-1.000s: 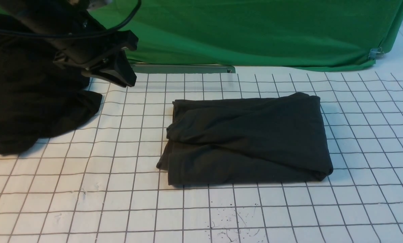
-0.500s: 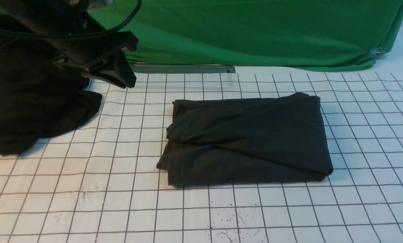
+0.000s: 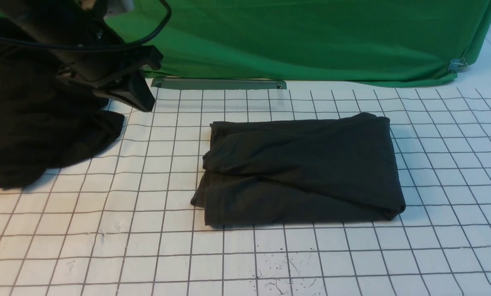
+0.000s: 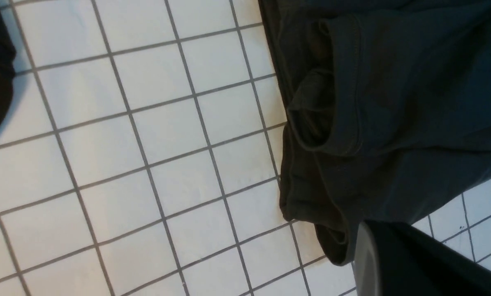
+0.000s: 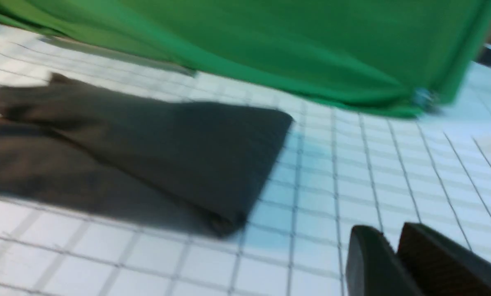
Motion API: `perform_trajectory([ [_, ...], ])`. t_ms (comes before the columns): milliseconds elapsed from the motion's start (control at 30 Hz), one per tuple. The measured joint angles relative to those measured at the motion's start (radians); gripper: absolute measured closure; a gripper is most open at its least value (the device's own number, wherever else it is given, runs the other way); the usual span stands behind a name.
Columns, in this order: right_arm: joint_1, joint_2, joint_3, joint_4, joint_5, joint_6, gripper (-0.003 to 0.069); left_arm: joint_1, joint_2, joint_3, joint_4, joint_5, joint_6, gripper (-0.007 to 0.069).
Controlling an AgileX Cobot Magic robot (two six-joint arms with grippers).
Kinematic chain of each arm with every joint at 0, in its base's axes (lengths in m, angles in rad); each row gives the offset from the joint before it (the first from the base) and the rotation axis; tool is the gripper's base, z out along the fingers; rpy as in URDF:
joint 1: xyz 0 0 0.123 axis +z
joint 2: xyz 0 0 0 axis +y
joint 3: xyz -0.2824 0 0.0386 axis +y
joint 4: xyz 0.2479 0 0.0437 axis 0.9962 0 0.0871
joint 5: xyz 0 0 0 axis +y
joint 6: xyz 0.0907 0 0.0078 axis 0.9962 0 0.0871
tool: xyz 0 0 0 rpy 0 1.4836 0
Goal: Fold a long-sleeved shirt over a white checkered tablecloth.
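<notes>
The long-sleeved shirt (image 3: 299, 168) lies folded into a dark charcoal rectangle in the middle of the white checkered tablecloth (image 3: 147, 246). No print shows on it. My left gripper (image 3: 144, 102) hangs shut and empty at the back left, well clear of the shirt. In the left wrist view the shut gripper (image 4: 367, 230) hovers past a rumpled corner of the shirt (image 4: 393, 102). My right gripper (image 5: 393, 236) is out of the front view. Its wrist view shows the tips slightly apart with nothing between them, over bare tablecloth (image 5: 352, 172) beside the shirt (image 5: 147, 144).
A shapeless black heap of cloth (image 3: 35, 131) sits at the far left under my left arm. A green cloth (image 3: 311, 37) drapes along the back, with a grey metal bar (image 3: 221, 83) at its foot and a metal clip (image 3: 458, 63) at its right corner.
My left gripper has drawn a little to the left and down, and its fingers have closed. The right gripper's tip, briefly at the right edge, has left the front view. The shirt has not moved.
</notes>
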Motion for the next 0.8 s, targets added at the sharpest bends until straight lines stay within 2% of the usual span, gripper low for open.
perform_trajectory([
  [200,-0.039,-0.067,0.097,-0.004,0.036,0.016,0.0534,0.0,0.0,0.0,0.001,0.041,0.0,0.0626],
  [800,-0.054,-0.118,0.098,-0.05,0.021,0.041,0.0493,0.0,-0.197,0.001,-0.01,0.051,-0.045,0.0626],
])
